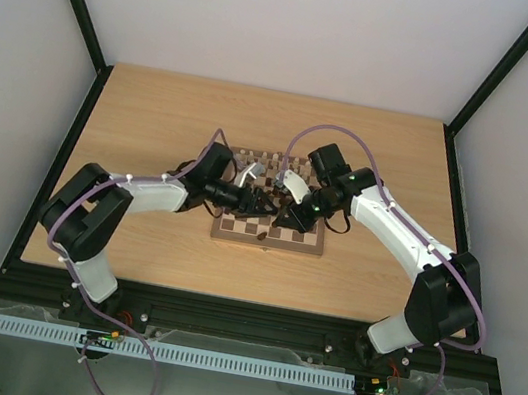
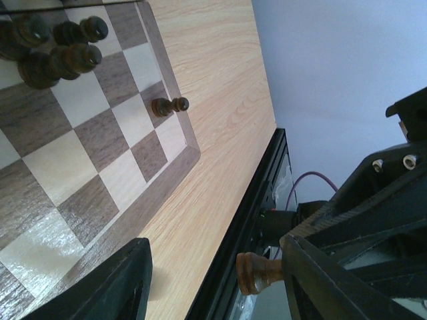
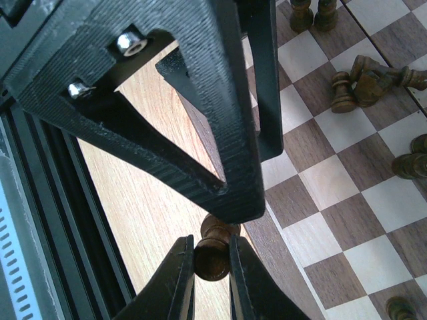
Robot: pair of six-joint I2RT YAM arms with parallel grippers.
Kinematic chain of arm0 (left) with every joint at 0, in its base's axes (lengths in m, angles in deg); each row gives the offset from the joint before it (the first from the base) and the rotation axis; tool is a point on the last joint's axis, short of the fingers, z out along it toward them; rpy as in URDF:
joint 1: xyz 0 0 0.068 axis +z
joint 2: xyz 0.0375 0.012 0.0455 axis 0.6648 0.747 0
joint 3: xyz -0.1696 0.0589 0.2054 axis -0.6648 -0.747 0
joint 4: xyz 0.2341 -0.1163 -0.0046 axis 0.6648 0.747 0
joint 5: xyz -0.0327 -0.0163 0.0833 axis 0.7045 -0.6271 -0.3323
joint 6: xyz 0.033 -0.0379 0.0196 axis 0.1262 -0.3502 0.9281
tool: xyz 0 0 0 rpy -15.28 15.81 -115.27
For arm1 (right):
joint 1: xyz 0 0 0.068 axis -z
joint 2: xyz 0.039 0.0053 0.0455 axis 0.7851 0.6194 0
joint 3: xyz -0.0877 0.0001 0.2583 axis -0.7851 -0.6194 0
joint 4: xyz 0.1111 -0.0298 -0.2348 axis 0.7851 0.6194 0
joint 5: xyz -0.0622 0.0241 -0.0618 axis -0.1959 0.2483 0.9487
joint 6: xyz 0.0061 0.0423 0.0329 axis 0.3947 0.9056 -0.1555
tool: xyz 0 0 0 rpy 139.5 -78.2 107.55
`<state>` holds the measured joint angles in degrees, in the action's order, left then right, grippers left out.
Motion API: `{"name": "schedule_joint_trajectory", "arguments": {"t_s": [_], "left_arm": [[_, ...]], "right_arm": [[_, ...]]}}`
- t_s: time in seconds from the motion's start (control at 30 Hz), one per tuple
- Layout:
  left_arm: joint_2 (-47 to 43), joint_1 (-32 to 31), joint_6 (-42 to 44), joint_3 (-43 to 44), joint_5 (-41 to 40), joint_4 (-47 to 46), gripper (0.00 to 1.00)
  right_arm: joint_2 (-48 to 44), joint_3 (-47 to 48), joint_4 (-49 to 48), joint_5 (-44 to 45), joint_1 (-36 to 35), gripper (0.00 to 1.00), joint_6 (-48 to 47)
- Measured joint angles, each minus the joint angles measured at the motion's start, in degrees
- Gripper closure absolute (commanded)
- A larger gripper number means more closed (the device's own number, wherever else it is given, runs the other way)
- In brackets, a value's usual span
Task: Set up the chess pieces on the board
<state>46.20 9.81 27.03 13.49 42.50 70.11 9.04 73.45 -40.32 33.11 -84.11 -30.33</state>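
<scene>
Several dark chess pieces (image 3: 363,73) crowd the board (image 1: 291,247), some upright, some tipped over. We also see a lone pawn (image 2: 168,105) standing on a square against the board's rim. At the board's near rim, where it meets the table (image 1: 154,128), the right gripper (image 3: 212,247) is clamped on a dark piece (image 3: 212,263), its fingers pressed near the head. The left gripper (image 2: 215,253) gapes wide, gripping nothing. One of its fingers (image 3: 220,133) hangs just above the held piece and hides part of the board.

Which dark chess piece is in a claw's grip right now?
The dark piece pinched in the right claw; the others in view rest loose on the board.
</scene>
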Motion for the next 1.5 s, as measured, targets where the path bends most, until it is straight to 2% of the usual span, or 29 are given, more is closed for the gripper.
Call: {"name": "schedule_joint_trajectory", "arguments": {"t_s": [0.1,0.2,0.4,0.67,0.87,1.23,1.5], "left_arm": [[-0.70,0.28,-1.40,-1.66,-1.90,-3.06,0.43],[-4.37,0.81,-3.04,-7.28,-5.75,-7.30,0.43],[-14.29,-0.55,-2.23,-17.68,-17.99,-11.19,0.45],[-25.62,-5.40,7.72,-19.87,-31.19,-3.67,0.44],[-27.36,-6.10,10.80,-20.00,-34.75,0.79,0.43],[-24.09,-9.18,11.82,-19.74,-36.11,2.56,0.42],[-22.49,-10.58,12.31,-18.67,-36.48,3.23,0.42]], "right_arm": [[0.00,0.00,-0.02,0.04,0.00,0.94,0.37],[0.02,0.00,-0.15,0.11,0.00,0.94,1.16],[1.05,0.00,-0.81,2.40,0.00,0.94,2.89],[0.31,-4.46,-2.91,9.66,0.00,0.93,2.43],[-0.98,-10.27,-3.06,15.93,0.00,0.94,0.83],[-1.60,-14.86,-4.85,25.03,0.00,0.94,0.61],[-0.96,-14.84,-7.43,26.01,1.81,0.93,2.38]]}}
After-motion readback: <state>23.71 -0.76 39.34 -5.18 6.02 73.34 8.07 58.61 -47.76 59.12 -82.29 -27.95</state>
